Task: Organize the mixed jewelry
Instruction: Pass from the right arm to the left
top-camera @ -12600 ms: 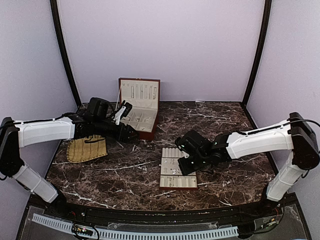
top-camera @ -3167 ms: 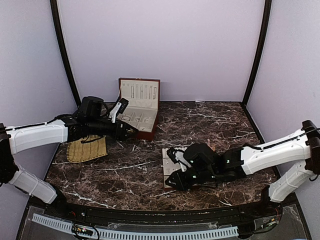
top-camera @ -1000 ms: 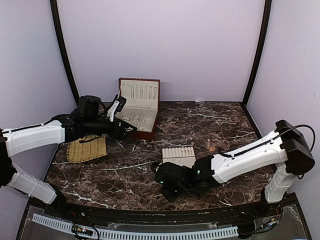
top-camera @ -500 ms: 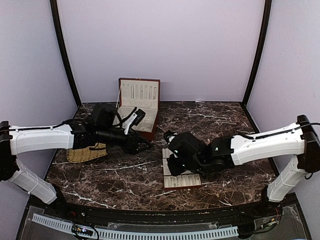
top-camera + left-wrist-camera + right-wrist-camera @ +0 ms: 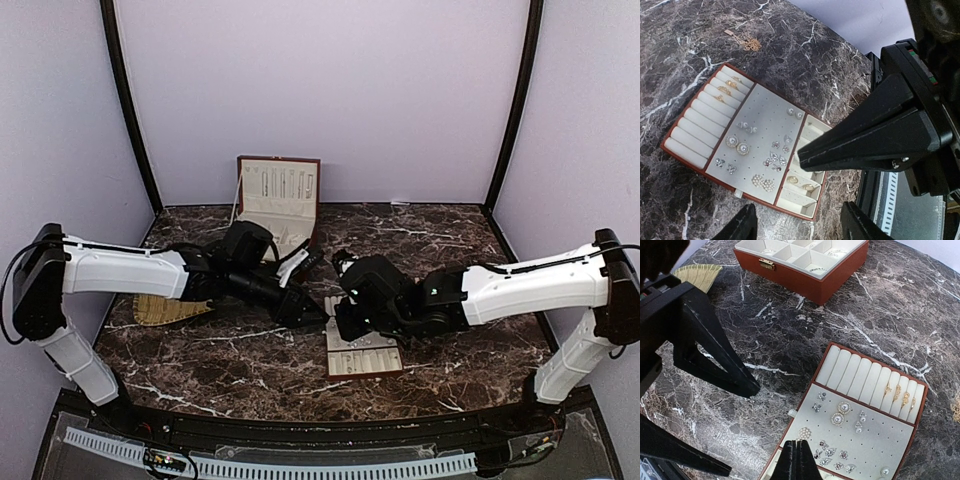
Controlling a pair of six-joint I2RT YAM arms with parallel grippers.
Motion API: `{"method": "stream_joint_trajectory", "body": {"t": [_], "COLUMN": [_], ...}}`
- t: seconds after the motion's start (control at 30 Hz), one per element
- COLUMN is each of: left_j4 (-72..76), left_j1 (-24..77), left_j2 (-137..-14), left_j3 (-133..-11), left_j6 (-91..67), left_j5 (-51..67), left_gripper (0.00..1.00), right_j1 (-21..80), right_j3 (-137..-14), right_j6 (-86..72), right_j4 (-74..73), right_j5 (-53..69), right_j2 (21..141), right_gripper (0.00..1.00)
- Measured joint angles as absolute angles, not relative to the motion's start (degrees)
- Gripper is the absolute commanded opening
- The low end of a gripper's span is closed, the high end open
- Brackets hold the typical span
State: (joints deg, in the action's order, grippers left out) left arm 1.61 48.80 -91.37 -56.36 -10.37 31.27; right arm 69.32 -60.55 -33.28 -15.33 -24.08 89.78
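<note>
Right tool (image 5: 799,446), well above studs (image 5: 838,413)

The top camera looks down from high behind the arm bases over the whole marble table (image 5: 450,240). Both wrist cameras look steeply down, close, on the slotted tray (image 5: 765,112) from opposite sides. The top view shows that tray mid-frame.

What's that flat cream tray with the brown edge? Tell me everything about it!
The cream padded tray with a red-brown rim lies flat on the dark marble table. One end has ring rolls holding a few gold rings, the middle is a dotted panel of sparkly studs, and the other end has small compartments.
</note>
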Motion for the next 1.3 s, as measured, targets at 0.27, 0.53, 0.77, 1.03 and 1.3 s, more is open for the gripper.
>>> {"method": "stream_joint_trajectory", "body": {"t": [0.27,0.53,0.77,1.03,1.3], "left_j4": [2.48,5.08,5.98,6.07,6.35], "left_j1": [49.47,49.54,49.69,49.69,49.82], "left_j2": [-94.15,-95.31,-95.90,-95.90,-95.90], "left_j3": [-56.99,-57.01,-57.04,-57.04,-57.04], "left_j6": [-11.75,-14.24,-15.46,-15.62,-15.62], "left_j5": [33.69,35.16,35.29,35.16,35.33], "left_gripper": [0.59,0.50,0.35,0.08,0.00], "right_j1": [69.32,69.32,69.32,69.32,69.32], "right_j3": [-61.49,-61.60,-61.60,-61.60,-61.54], "right_j6": [-33.28,-33.26,-32.84,-31.40,-30.44], "right_j4": [-14.63,-14.24,-13.15,-12.19,-12.14], "right_j5": [-24.05,-23.92,-22.85,-21.52,-21.45], "right_j2": [89.95,90.32,90.32,90.32,90.32], "right_gripper": [0.00,0.00,0.00,0.00,0.02]}}
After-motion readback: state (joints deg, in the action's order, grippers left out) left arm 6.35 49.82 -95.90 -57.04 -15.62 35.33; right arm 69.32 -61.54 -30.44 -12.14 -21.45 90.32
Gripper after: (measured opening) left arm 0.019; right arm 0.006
